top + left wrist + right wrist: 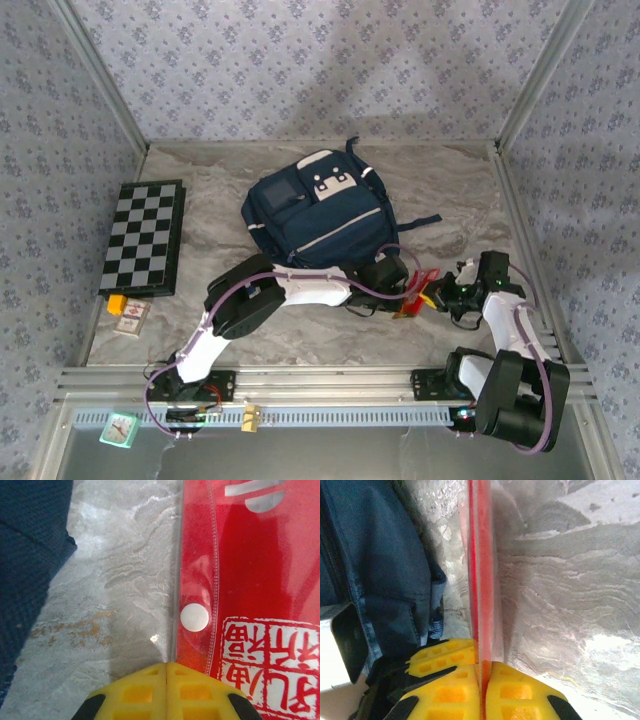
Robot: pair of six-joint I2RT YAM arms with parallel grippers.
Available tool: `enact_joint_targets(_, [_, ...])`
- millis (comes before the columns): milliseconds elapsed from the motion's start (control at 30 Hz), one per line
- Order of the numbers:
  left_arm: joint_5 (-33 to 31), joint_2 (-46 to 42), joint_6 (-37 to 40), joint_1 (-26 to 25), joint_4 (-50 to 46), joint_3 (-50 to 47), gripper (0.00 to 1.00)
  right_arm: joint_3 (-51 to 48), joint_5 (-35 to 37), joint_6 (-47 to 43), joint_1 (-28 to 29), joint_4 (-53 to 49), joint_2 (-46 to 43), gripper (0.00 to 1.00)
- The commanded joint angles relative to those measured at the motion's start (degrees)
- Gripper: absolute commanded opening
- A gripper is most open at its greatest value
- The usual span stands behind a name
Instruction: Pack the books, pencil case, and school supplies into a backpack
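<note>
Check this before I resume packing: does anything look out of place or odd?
Yes: the red packet is on edge beside the backpack, pinched by the right gripper only.

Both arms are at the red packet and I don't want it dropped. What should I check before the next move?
1. Left gripper shut on the red packet: no, its fingers are shut on each other.
2. Right gripper shut on the same packet: ok, the packet stands edge-on between its fingers.
3. Packet lifted clear of the table: cannot tell.
4. Backpack close beside the packet: ok.
5. Backpack opening unzipped and facing the packet: cannot tell.
</note>
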Motion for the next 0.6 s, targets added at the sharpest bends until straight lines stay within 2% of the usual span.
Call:
enact_joint_targets(0, [-0.95, -2.25, 2.65, -0.41, -3.1, 1.46, 0.06, 1.96, -0.51, -0.17, -0.36, -3.32, -1.52, 0.03])
enact_joint_targets(233, [-4.56, -14.98, 10.45, -1.3, -7.36, -2.68, 0.21, 6.76, 2.11, 0.74, -0.36, -9.05, -8.11, 0.0])
enact_joint_targets(433, [-18.68, -30.05, 20.03, -1.05, -12.95, -10.9, 0.36, 11.38, 0.94, 1.78, 0.59, -11.59, -10.92, 0.0])
enact_joint_targets(567, [-27.04, -34.91, 26.86, 0.76, -19.73, -12.11, 0.45, 12.87, -0.71, 3.52, 2.51, -10.46, -10.68, 0.0])
